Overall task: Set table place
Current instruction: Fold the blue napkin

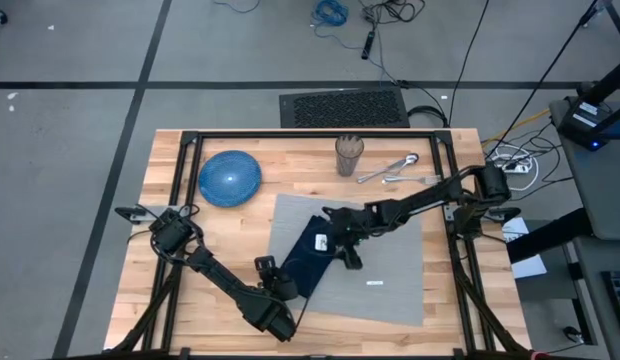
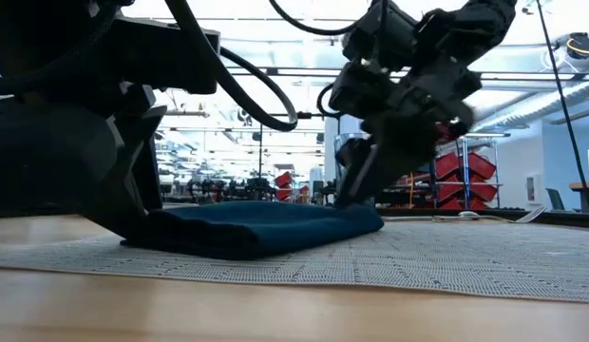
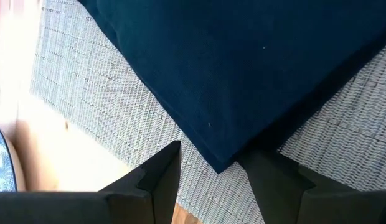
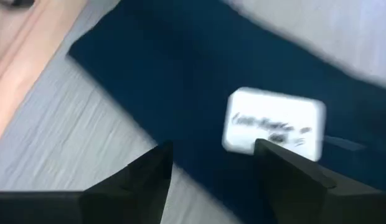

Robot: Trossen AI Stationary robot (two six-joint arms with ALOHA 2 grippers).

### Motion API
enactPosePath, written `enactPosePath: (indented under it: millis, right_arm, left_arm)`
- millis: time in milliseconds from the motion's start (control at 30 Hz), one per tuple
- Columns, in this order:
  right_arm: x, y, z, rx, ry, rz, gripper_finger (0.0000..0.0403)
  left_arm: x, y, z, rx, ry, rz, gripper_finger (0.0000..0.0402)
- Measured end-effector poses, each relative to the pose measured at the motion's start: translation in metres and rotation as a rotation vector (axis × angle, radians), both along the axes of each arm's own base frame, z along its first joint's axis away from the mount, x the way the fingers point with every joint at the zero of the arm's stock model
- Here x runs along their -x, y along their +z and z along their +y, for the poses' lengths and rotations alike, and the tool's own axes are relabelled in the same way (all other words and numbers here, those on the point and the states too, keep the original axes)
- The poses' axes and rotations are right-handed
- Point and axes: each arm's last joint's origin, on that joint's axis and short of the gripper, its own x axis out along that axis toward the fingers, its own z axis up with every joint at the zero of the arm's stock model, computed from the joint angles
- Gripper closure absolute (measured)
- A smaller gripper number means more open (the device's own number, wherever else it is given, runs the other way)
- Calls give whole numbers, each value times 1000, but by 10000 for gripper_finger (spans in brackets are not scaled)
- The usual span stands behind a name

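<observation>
A folded navy napkin (image 1: pixel 310 256) lies flat on the left part of the grey placemat (image 1: pixel 375 270), which lies on the wooden table (image 1: pixel 170 300). My left gripper (image 1: pixel 273 272) is open at the napkin's near-left corner (image 3: pixel 219 163), one finger (image 3: pixel 162 177) on either side of it. My right gripper (image 1: pixel 330 240) is open over the napkin's far end, above its white label (image 4: pixel 274 124). In the low view the napkin (image 2: pixel 266 226) lies between the two grippers, and my right gripper's fingers (image 2: pixel 356 185) reach down to its end. My left gripper's fingers stand on either side of the napkin's corner, low over the placemat; I cannot tell whether they touch it. My right gripper's fingers point down at the napkin's far end (image 2: pixel 363 217); I cannot tell whether they touch the cloth.
A round blue plate (image 1: pixel 230 178) sits at the far left of the table. A cup (image 1: pixel 349 155) and metal cutlery (image 1: pixel 390 170) lie at the far middle. The placemat's right half (image 1: pixel 390 285) is bare but for a small white tag (image 1: pixel 375 284).
</observation>
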Motion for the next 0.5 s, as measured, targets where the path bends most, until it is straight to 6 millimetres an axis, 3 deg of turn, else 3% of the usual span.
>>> enactPosePath:
  millis: [233,500]
  right_arm:
    - [0,-3,-12,5,-99,33,188]
    - [-3,-31,-20,-24,-160,144,188]
  left_arm:
    - [2,1,0,-5,0,19,239]
    - [4,1,-1,-4,3,33,240]
